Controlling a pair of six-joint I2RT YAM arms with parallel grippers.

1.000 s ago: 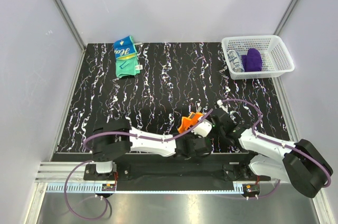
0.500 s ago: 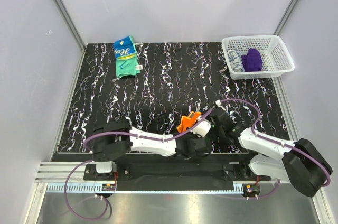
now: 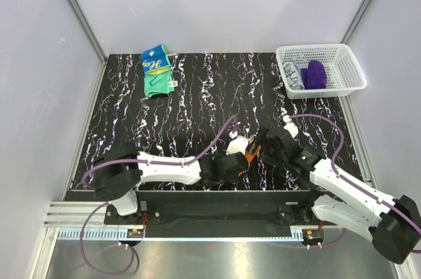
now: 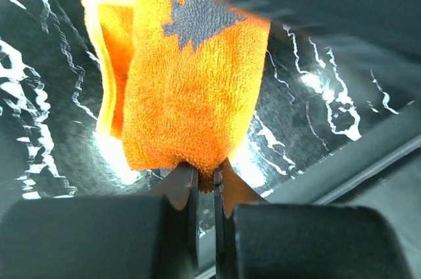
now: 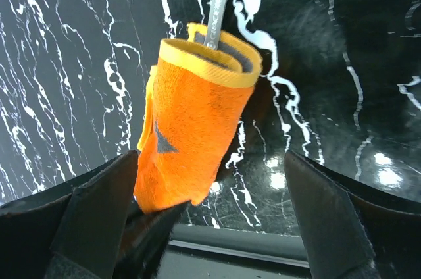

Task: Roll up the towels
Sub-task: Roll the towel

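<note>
Both arms have shifted since the earlier frame, and the right fingers have spread wide, released. The orange towel is rolled and sits between them, its near edge pinched by the clenched left fingers. The teal towel lies unrolled, well apart from both: judged half done. Only the left wrist view shows the pinch; only the top view shows the teal towel.
</note>
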